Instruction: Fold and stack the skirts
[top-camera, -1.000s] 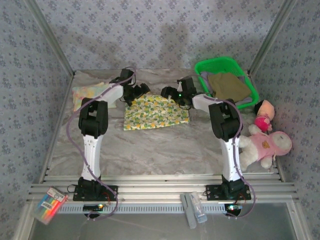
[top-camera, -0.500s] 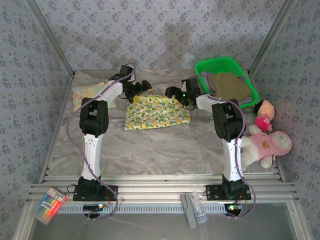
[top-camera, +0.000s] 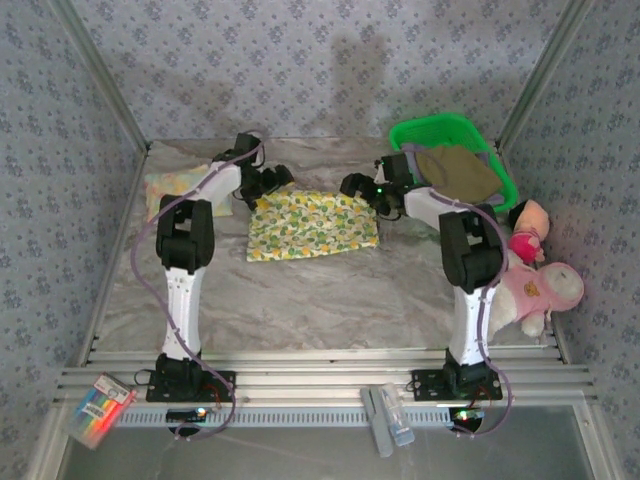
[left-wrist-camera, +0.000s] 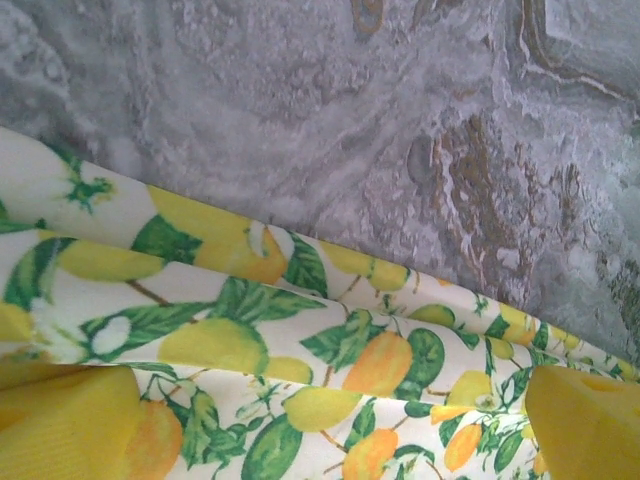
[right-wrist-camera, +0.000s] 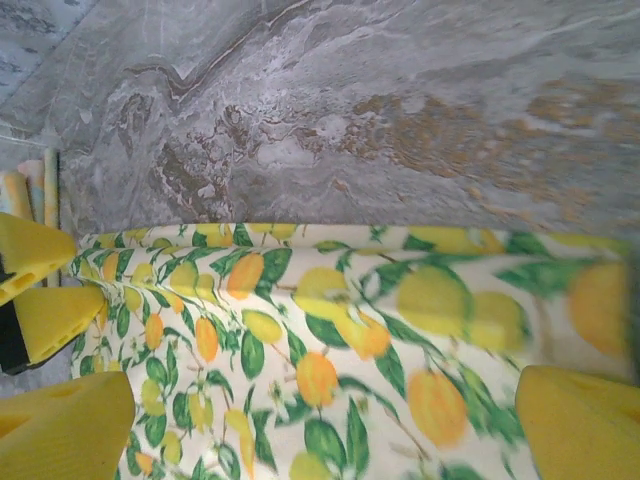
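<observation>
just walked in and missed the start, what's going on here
The robot is working on a yellow-green fruit-print cloth skirt lying on the grey marble table. The left tool and right tool are both open at its far edge, one near each corner, holding nothing. A pastel floral cloth skirt lies at the far left, and a plain olive-khaki skirt sits in the green plastic basket at the far right.

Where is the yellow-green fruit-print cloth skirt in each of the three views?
Top external: the yellow-green fruit-print cloth skirt lies flat, mid grey marbled table.
Left wrist: lower half, edge slanting down rightward.
Right wrist: lower half, edge level.
Shared landmark: marbled surface beyond the skirt's edge.
</observation>
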